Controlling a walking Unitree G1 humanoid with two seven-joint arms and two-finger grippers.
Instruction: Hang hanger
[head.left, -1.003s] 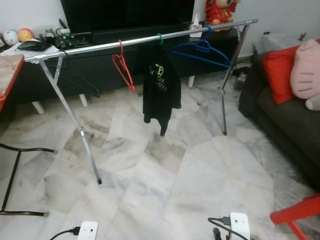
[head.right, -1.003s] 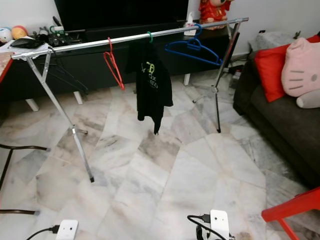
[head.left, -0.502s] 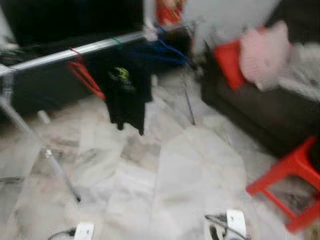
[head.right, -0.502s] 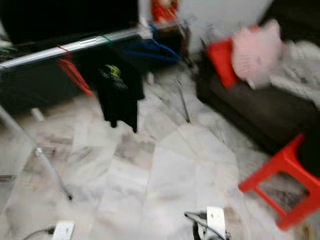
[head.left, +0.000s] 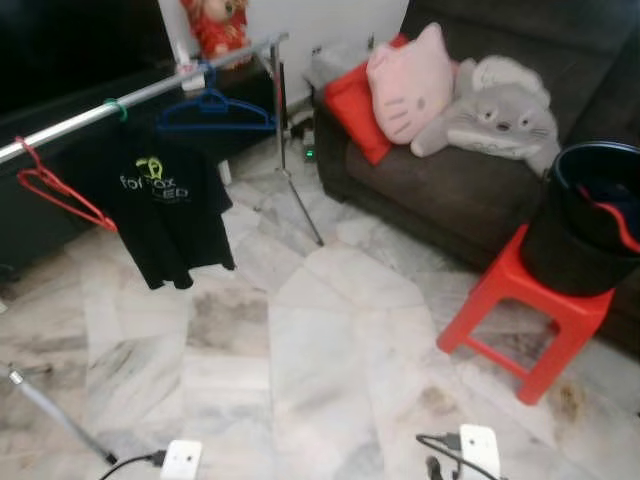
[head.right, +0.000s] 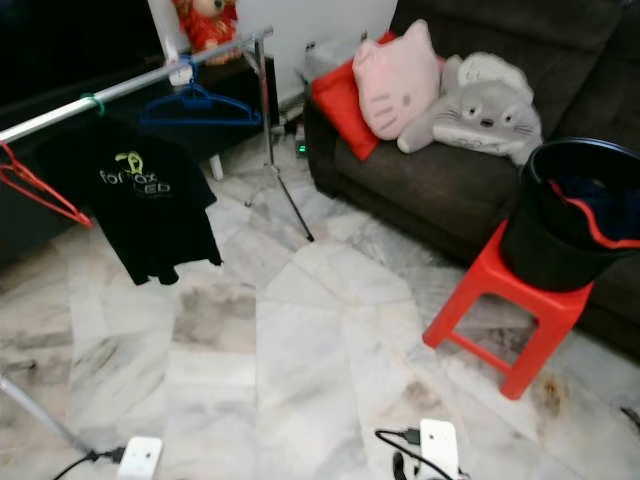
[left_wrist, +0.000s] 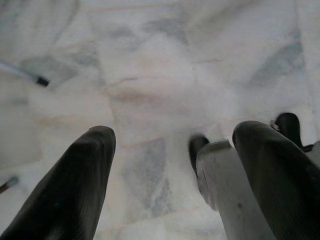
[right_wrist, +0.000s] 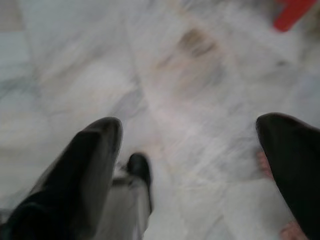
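A silver clothes rail (head.left: 120, 100) runs across the upper left. On it hang a red hanger (head.left: 55, 190), a black T-shirt (head.left: 160, 215) on a green hook and a blue hanger (head.left: 215, 108). At the right a black bucket (head.left: 585, 225) stands on a red stool (head.left: 530, 310); red and blue things lie inside it, too hidden to name. Both arms hang low over the marble floor (head.right: 300, 330). My left gripper (left_wrist: 175, 132) is open and holds nothing. My right gripper (right_wrist: 190, 125) is open too, its fingers wide apart above bare floor.
A dark sofa (head.left: 450, 190) fills the upper right, with a red cushion (head.left: 352, 105), a pink cat cushion (head.left: 410, 80) and a grey plush (head.left: 495, 115). The rail's right leg (head.left: 295, 185) stands near the sofa's corner. Another rack foot (head.left: 60, 425) lies at the lower left.
The camera has swung to the right: the rail now sits at the left, and the sofa and the red stool show more fully, and the black bucket has come into view. Nothing else moved.
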